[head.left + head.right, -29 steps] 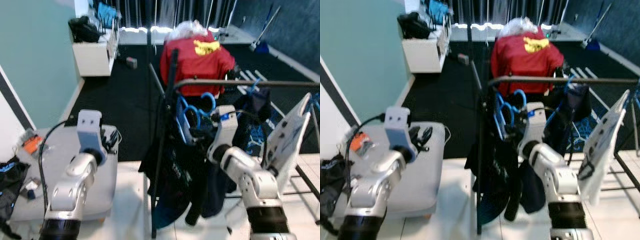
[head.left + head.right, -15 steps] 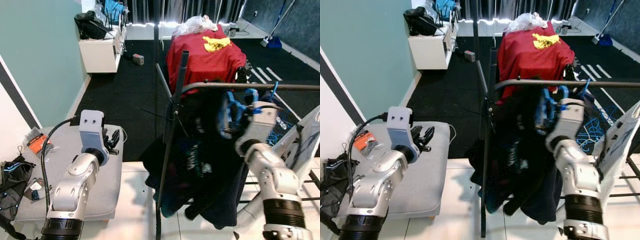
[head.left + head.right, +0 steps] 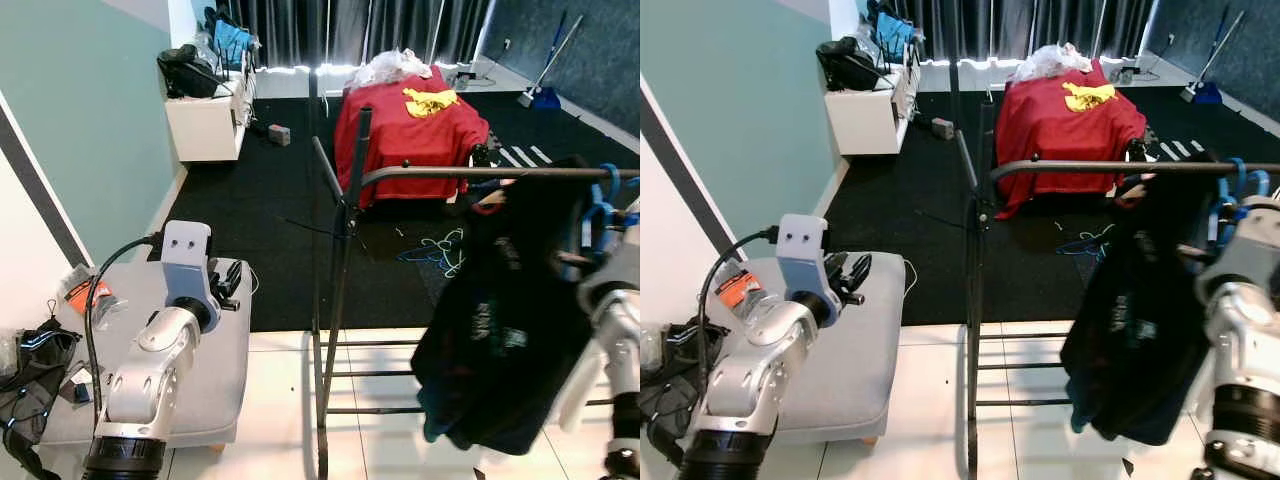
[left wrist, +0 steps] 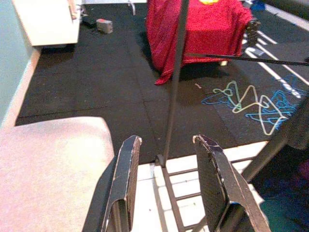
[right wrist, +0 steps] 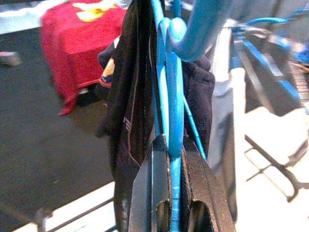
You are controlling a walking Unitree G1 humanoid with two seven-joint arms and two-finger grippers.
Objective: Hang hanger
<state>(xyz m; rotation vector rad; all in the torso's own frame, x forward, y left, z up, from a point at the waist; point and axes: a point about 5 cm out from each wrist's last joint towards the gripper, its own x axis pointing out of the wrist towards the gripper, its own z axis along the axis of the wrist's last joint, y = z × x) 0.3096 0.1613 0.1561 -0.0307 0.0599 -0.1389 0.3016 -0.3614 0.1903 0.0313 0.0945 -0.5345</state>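
Left fingers (image 4: 120, 183) wide apart, holding nothing; left gripper (image 3: 226, 283) raised over the grey ottoman (image 3: 215, 380) at the left, pointing toward the clothes rack. Black bag (image 3: 25, 375) lies on the floor beside the ottoman and an orange packet on top of the ottoman, by the teal wall (image 3: 80, 110). White cabinet (image 3: 205, 125) further back along that wall, dark bags on top.

Centre: black clothes rack, upright post (image 3: 345, 270) and horizontal rail (image 3: 470, 174) running off to the right. Behind it, red cloth (image 3: 410, 130) draped over something on the black carpet (image 3: 260, 220), yellow item (image 3: 428, 98) on top. Loose blue and pale hangers (image 4: 251, 104) lie on the carpet past the rack.

Right: dark garment (image 3: 505, 330) hangs below the rail on a blue hanger (image 5: 173, 87), near the rail's right end. Blue hooks (image 3: 603, 190) sit at the rail; can't tell if the hook is fully seated. Right gripper (image 5: 169, 193) closed narrow on the hanger, fingers (image 5: 198, 183) pinching the blue shaft just under the hook. Right arm (image 3: 1240, 330) at the far right edge, next to the garment.
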